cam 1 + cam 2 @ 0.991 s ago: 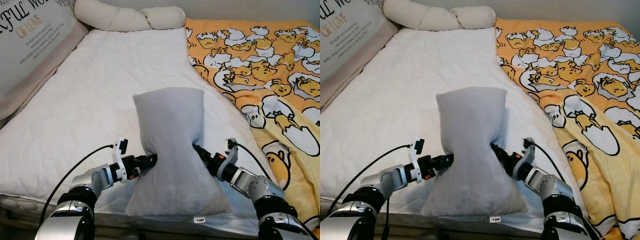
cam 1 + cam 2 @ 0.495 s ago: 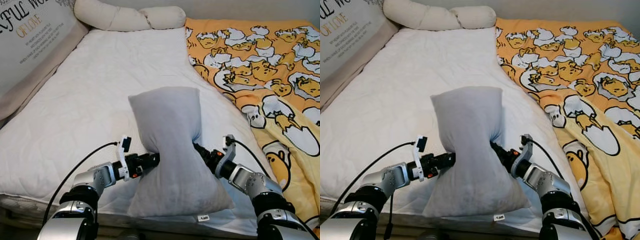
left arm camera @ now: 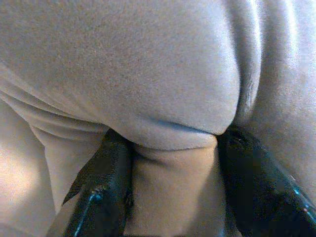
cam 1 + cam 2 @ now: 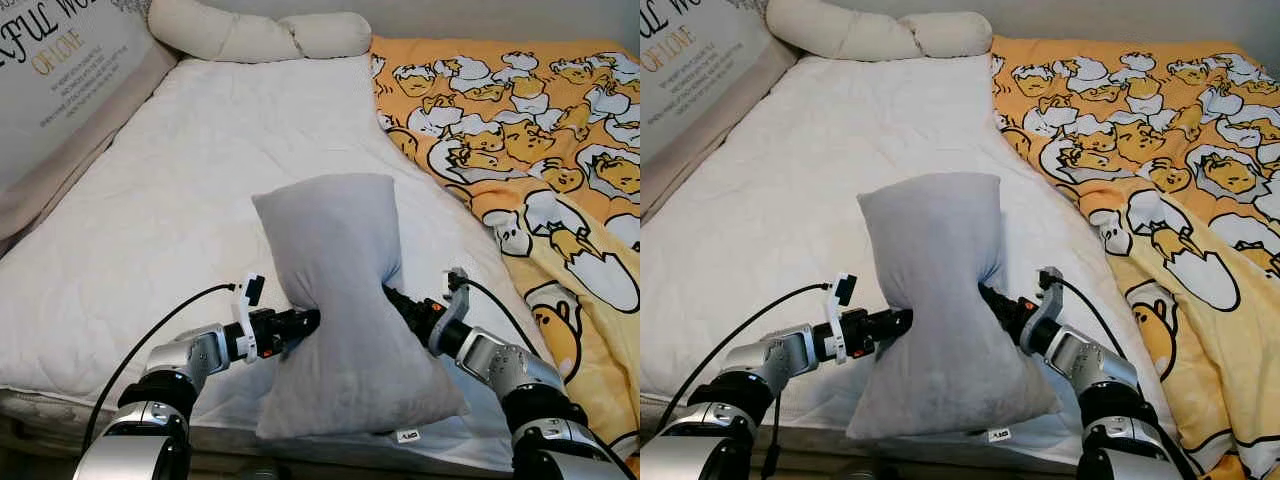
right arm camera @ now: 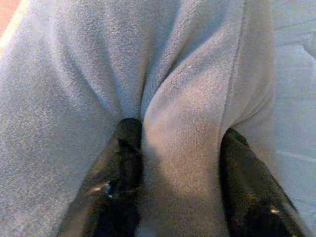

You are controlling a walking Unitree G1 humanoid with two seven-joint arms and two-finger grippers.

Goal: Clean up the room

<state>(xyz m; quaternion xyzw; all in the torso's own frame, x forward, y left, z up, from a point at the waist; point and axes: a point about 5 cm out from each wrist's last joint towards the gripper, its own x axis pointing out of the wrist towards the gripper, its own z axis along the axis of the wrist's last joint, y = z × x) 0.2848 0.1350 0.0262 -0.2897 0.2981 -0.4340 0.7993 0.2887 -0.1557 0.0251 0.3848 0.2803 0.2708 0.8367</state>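
A grey pillow (image 4: pixel 340 300) stands tilted over the near edge of the white mattress (image 4: pixel 180 200), pinched at its waist from both sides. My left gripper (image 4: pixel 305 322) is shut on a fold of the pillow's left side; the wrist view has the fabric bulging between its fingers (image 3: pixel 106 182). My right gripper (image 4: pixel 392 298) is shut on a fold of the right side, with fleece squeezed between its fingers (image 5: pixel 123 168). The pillow's top leans slightly to the left.
An orange blanket with a cartoon egg print (image 4: pixel 530 130) covers the right half of the bed. A cream knotted bolster (image 4: pixel 260 35) lies at the head. A lettered cushion (image 4: pixel 60 70) leans along the left wall. The mattress edge (image 4: pixel 100 410) runs just below my arms.
The pillow has tilted a little to the left, its top leaning more leftward. Both grippers kept their hold and shifted with it.
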